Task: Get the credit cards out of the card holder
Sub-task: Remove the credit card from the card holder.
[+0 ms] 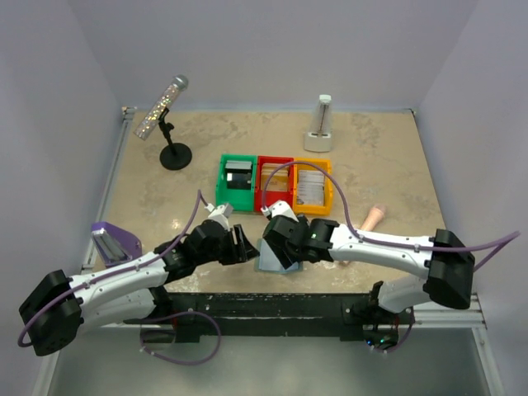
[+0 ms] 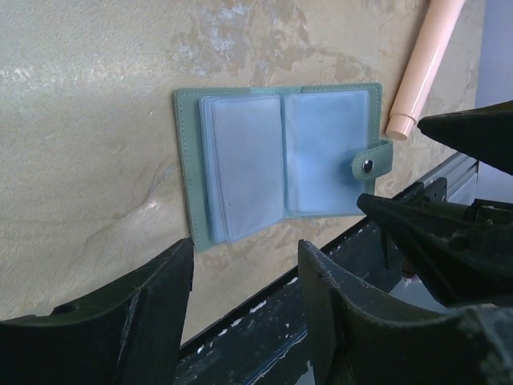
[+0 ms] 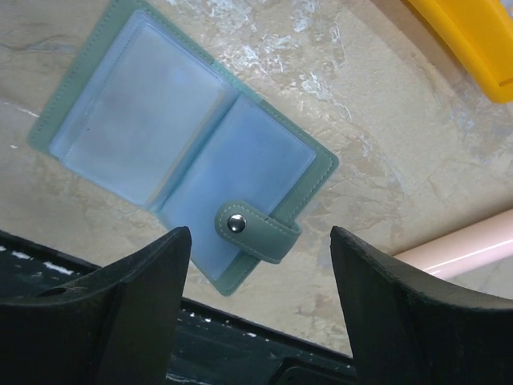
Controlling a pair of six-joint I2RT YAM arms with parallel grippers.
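Observation:
The pale blue-grey card holder lies open and flat near the table's front edge, its clear pockets looking empty in the left wrist view and the right wrist view. Its snap tab points toward the right gripper. My left gripper is open and empty just left of it. My right gripper is open and empty, hovering over the holder's tab side. A dark card lies in the green bin, and whitish cards lie in the yellow bin and a tan one in the red bin.
Green, red and yellow bins stand in a row behind the grippers. A pink cylinder lies to the right. A microphone stand, a white upright object and a purple object stand further off.

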